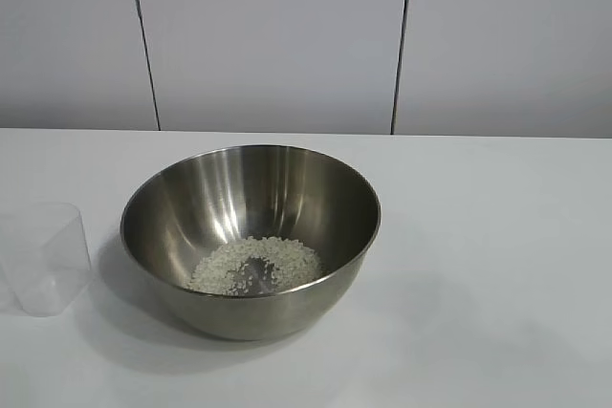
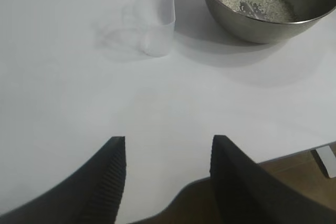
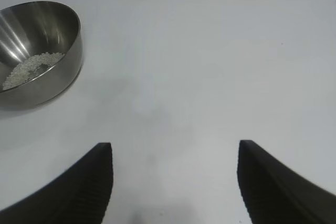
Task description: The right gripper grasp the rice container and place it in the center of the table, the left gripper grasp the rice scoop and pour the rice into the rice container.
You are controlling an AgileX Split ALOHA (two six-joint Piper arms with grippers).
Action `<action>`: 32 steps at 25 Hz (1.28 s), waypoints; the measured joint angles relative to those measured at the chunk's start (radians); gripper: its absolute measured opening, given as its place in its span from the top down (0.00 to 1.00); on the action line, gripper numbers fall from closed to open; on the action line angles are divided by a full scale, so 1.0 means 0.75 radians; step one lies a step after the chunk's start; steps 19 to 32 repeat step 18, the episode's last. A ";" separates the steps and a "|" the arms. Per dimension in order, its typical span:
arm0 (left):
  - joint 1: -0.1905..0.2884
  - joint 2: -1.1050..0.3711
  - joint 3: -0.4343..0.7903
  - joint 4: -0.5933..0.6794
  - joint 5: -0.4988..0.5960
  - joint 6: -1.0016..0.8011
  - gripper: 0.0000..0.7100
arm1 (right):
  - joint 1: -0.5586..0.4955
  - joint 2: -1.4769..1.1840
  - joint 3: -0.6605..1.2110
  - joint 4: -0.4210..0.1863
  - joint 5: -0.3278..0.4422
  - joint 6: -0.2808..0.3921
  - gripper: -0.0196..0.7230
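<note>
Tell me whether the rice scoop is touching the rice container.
Apart. The left wrist view shows bare table between the rice scoop and the rice container.

my left gripper [image 2: 168, 148] and my right gripper [image 3: 175, 153] are black with fine ribbed fingers. the rice container [image 1: 251, 236] is shiny silver steel, the rice [image 1: 254, 266] pale white, the rice scoop [image 1: 43, 257] clear, the table [image 1: 497, 236] plain matte white.
</note>
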 joint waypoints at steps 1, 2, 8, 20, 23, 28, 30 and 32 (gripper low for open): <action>0.000 0.000 0.017 -0.002 -0.035 0.001 0.49 | 0.000 0.000 0.000 0.000 0.000 0.000 0.35; 0.000 0.000 0.029 -0.006 -0.056 0.001 0.49 | 0.000 0.000 0.000 0.000 0.000 0.000 0.35; 0.000 0.000 0.036 -0.010 -0.079 0.005 0.49 | 0.000 0.000 0.000 0.000 -0.001 0.000 0.35; 0.000 0.000 0.036 -0.010 -0.087 0.005 0.49 | 0.000 0.000 0.000 0.000 0.000 0.000 0.35; 0.000 0.000 0.036 -0.010 -0.087 0.005 0.49 | 0.000 0.000 0.000 0.000 0.000 0.000 0.35; 0.000 0.000 0.036 -0.010 -0.087 0.005 0.49 | 0.000 0.000 0.000 0.000 0.000 0.000 0.35; 0.000 0.000 0.036 -0.010 -0.087 0.005 0.49 | 0.000 0.000 0.000 0.000 0.000 0.000 0.35; 0.000 0.000 0.036 -0.010 -0.087 0.005 0.49 | 0.000 0.000 0.000 0.000 0.000 0.000 0.35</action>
